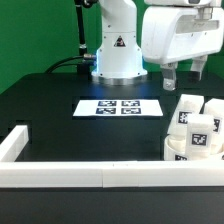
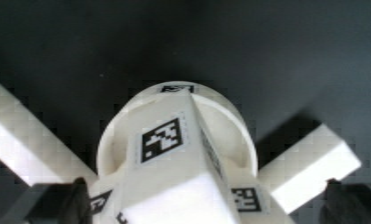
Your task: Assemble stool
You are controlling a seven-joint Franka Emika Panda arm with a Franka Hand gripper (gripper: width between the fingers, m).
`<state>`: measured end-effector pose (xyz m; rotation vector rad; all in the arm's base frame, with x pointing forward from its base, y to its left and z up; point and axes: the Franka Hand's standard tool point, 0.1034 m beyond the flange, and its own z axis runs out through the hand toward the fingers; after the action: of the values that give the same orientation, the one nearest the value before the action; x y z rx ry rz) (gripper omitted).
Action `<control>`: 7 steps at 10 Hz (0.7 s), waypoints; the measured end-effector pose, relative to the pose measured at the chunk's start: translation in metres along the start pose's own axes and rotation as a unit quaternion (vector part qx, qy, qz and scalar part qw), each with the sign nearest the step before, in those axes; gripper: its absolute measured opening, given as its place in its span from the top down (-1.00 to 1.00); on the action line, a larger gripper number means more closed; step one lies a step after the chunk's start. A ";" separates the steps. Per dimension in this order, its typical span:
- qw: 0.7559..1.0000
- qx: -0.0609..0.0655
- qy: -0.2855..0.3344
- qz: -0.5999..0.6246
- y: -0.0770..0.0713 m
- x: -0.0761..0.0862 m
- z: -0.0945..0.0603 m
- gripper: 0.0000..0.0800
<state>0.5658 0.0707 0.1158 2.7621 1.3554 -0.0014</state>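
The black table [image 1: 60, 125] carries white border rails [image 1: 70, 177] and the marker board [image 1: 120, 107]. Stool parts [image 1: 194, 132] cluster at the exterior view's right. Above them hangs the gripper [image 1: 184, 77], jaws spread and empty.

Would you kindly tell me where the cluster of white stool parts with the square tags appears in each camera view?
Exterior view: the stool parts sit at the exterior view's right, on the black table, just inside the white border rail, below the gripper.
Wrist view: a tagged white part fills the centre, close under the camera.
Shared landmark: the white border rail, seen in the wrist view as pale bars on the dark table.
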 end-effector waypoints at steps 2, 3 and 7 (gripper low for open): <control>0.992 -0.027 0.002 -0.120 0.007 0.006 -0.001 -0.62; 0.985 -0.030 -0.005 -0.172 0.007 0.008 0.003 -0.62; 0.974 -0.027 -0.018 -0.225 -0.001 0.013 0.017 -0.62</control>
<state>0.5738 0.0808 0.0980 2.3380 1.9021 -0.0373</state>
